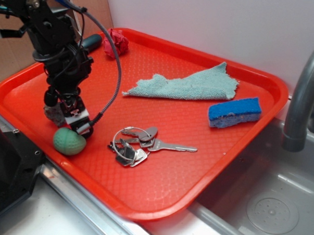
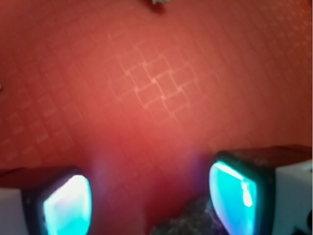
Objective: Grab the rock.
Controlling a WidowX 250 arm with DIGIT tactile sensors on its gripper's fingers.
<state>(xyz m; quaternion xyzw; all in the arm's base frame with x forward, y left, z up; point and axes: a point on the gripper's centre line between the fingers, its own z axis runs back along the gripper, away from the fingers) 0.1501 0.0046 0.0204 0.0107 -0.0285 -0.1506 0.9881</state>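
The rock (image 1: 54, 113) is a lumpy brown-grey stone near the left edge of the red tray (image 1: 207, 166). My gripper (image 1: 66, 113) is down at the tray floor, right over the rock. In the wrist view the rock (image 2: 188, 221) shows at the bottom edge between my two fingers. It lies close against the right fingertip (image 2: 234, 196) and apart from the left fingertip (image 2: 66, 205). The jaws stand wide apart and open (image 2: 151, 205). Most of the rock is hidden below the frame edge.
A green dimpled ball (image 1: 69, 141) lies just in front of the gripper. A bunch of keys (image 1: 137, 143) lies to its right. A red paper wad (image 1: 116, 42), a teal cloth (image 1: 189, 85) and a blue sponge (image 1: 234, 111) lie farther back. A sink and a tap (image 1: 304, 98) are at the right.
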